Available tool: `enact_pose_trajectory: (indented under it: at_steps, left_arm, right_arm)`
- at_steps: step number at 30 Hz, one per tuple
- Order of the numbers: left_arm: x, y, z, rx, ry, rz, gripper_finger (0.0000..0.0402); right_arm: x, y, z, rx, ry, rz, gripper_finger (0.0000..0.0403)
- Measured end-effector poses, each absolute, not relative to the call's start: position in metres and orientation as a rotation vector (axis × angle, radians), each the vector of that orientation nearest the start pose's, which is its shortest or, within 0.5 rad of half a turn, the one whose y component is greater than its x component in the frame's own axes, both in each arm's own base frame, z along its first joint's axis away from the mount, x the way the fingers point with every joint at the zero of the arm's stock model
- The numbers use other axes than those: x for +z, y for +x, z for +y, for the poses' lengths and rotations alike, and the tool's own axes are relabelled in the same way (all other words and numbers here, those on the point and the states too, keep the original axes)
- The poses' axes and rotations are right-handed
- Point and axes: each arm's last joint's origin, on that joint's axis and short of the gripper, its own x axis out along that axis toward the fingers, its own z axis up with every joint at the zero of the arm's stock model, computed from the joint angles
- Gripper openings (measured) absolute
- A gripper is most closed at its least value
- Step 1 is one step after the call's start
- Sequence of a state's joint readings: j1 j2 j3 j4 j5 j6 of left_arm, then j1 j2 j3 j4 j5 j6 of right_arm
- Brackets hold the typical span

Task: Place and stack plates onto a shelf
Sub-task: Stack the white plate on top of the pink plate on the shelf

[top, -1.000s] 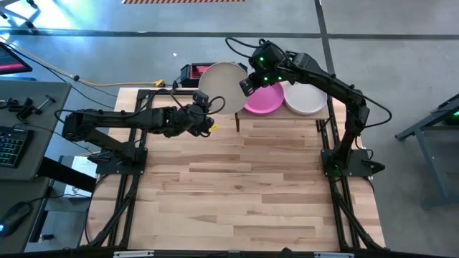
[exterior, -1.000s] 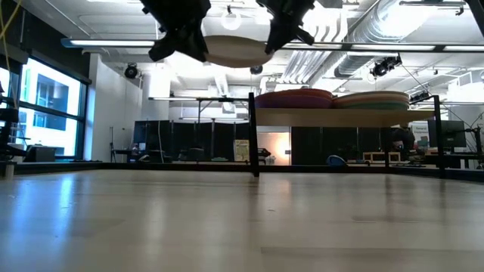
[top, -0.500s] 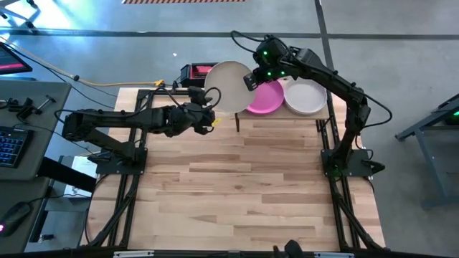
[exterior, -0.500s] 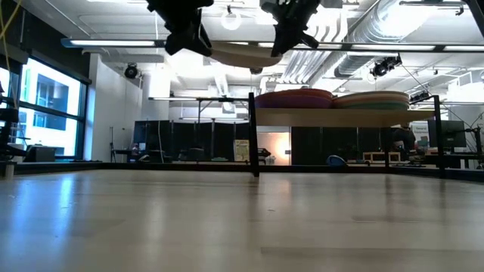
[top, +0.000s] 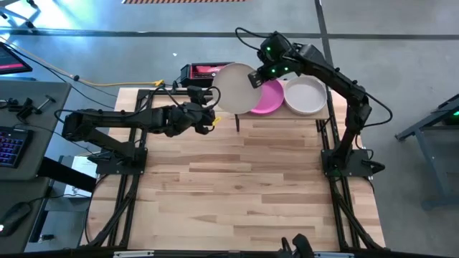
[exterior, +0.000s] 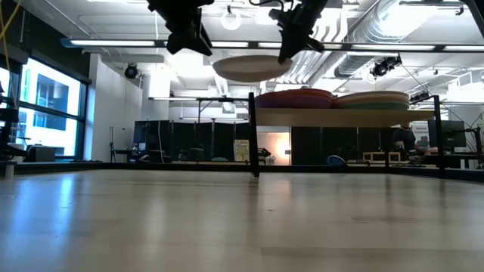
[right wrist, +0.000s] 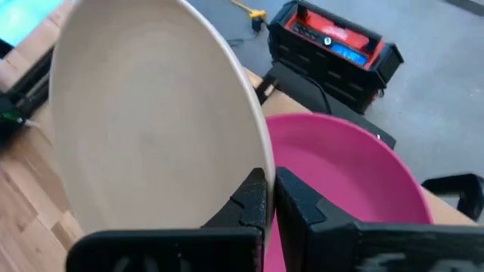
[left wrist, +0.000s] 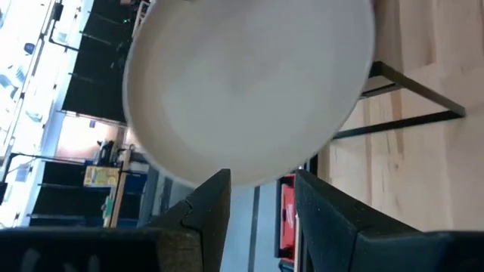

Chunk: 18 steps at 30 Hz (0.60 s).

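A cream plate hangs in the air at the table's far edge, just left of the shelf, with my right gripper shut on it. On the shelf rest two stacks of plates, one topped by a magenta plate, the other by a white plate. My left gripper stands open just left of the cream plate, its fingers short of the rim. My right gripper pinches the cream plate's rim on the side toward the shelf, between its two fingers. The fingers come slanting down from above. The plate is lifted clear, nearly level, higher than the stacks.
A red and black box lies on the floor beyond the table's far edge. The shelf's black post stands below the plate. The wide wooden tabletop stretches toward the near edge.
My left gripper has let go of the plate's left rim and rolled at the wrist without shifting place. My right gripper has carried the plate toward the table's right, toward the shelf; the plate now hangs a little lower, held from one side only.
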<state>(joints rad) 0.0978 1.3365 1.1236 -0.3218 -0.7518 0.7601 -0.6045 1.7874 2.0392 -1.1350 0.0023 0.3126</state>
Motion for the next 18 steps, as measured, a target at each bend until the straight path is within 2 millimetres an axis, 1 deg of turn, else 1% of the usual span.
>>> enact_pose_trajectory:
  at_steps: [4, 10, 18]
  left_arm:
    - [0.322, 0.284, 0.048, 0.62, 0.877, 0.828, 0.0138]
    - [0.322, 0.283, 0.048, 0.621, 0.877, 0.829, 0.0138]
    - [0.322, 0.283, 0.048, 0.638, 0.834, 0.813, 0.0138]
  right_arm:
    - [0.403, 0.288, -0.211, -0.716, 0.572, 0.804, 0.0]
    - [0.399, 0.269, -0.226, -0.726, 0.616, 0.87, 0.0]
    - [0.396, 0.235, -0.252, -0.704, 0.725, 0.894, 0.0]
